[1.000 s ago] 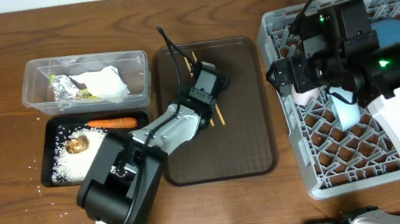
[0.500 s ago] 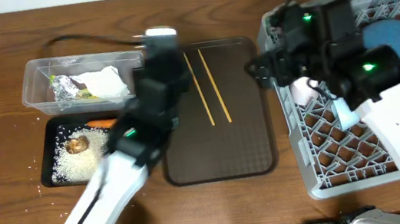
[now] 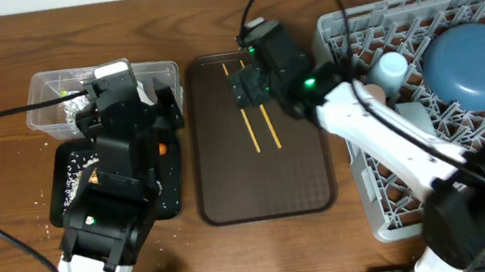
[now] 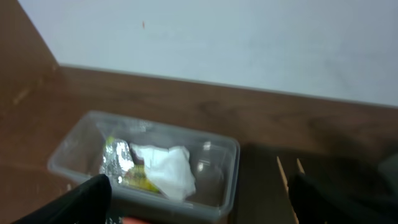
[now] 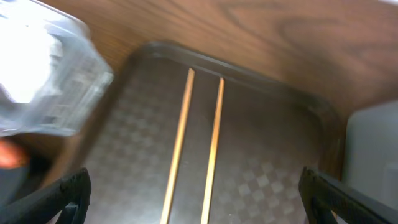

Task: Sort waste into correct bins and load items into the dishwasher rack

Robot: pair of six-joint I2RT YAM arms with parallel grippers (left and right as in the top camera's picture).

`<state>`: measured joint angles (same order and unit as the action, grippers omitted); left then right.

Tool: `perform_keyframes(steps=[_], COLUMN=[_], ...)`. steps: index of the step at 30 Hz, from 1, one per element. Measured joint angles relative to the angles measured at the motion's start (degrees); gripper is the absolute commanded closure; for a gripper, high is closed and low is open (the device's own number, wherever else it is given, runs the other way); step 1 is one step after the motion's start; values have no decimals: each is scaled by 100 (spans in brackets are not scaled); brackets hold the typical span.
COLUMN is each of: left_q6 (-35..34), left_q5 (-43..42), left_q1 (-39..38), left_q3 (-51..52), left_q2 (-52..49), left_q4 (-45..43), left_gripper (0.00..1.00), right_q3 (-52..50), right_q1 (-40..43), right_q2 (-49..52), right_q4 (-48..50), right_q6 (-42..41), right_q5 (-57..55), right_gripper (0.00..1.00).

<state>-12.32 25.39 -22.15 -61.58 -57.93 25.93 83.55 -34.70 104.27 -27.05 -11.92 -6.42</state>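
Observation:
Two wooden chopsticks (image 3: pixel 259 120) lie side by side on the brown tray's far half, also seen in the right wrist view as chopsticks (image 5: pixel 211 143). My right gripper (image 3: pixel 251 90) hovers open just over their far ends, nothing between its fingers (image 5: pixel 69 196). My left gripper (image 4: pixel 208 198) is open and empty above the black tray (image 3: pixel 172 198), facing the clear tub (image 4: pixel 74 146). Tissue (image 4: pixel 166 171), foil (image 4: pixel 118 158) and a yellow-green packet (image 4: pixel 140 180) lie in the tub. Rice (image 3: pixel 68 192) and a bit of carrot (image 3: pixel 162 149) show in the black tray. The grey rack (image 3: pixel 401 200) holds the dark-blue plate (image 3: pixel 471 64), a light blue cup (image 3: pixel 392 67) and a pink cup (image 3: pixel 374 93).
The brown serving tray (image 3: pixel 264 189) sits between the bins and the rack. Loose rice grains (image 3: pixel 49 210) are scattered on the wood left of the black tray. My left arm covers most of both bins from above. A pale wall stands behind the table.
My left gripper left the chopsticks on the brown tray, swung left over the bins and opened. My right arm came out of the rack to above the chopsticks.

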Motion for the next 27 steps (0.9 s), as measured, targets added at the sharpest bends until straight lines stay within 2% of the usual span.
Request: perform_keyframes(steps=[6,12,15,19,24,26,27], left_q6=[-184,-385,-420,-411,-398,-396,-369], left_q5=[-684,-1884,-2347,-2638,-2826,-2850,-2855], left_q1=[232,1113,1585,1932,1987,1987,1987], left_q3=[0,-302,-850,-1360,-1425,-1425,-1425], left_q2=[-50,-181,-400,-682,-1143,-1351,-1445], left_q4=[470,1300,1832,2210,2264,2271,2273], left_gripper=[7,7,7,7,7,0,2], right_q3=[0,0,0,-2,-2,-2,-2], right_q1=[-46,-48,-46,-46,-46,-46,-46], right_q2=[640,1163,1344,1410,1412,1412,1421], right_q4=[245,422,483,487,413,407,393], right_q6=[-264,-321,-356,-398,-407,-411,-411], right_q5=[-358,-448,-472,-492,-501,-501,-498], right_gripper=[9,15,31,42,47,47,47])
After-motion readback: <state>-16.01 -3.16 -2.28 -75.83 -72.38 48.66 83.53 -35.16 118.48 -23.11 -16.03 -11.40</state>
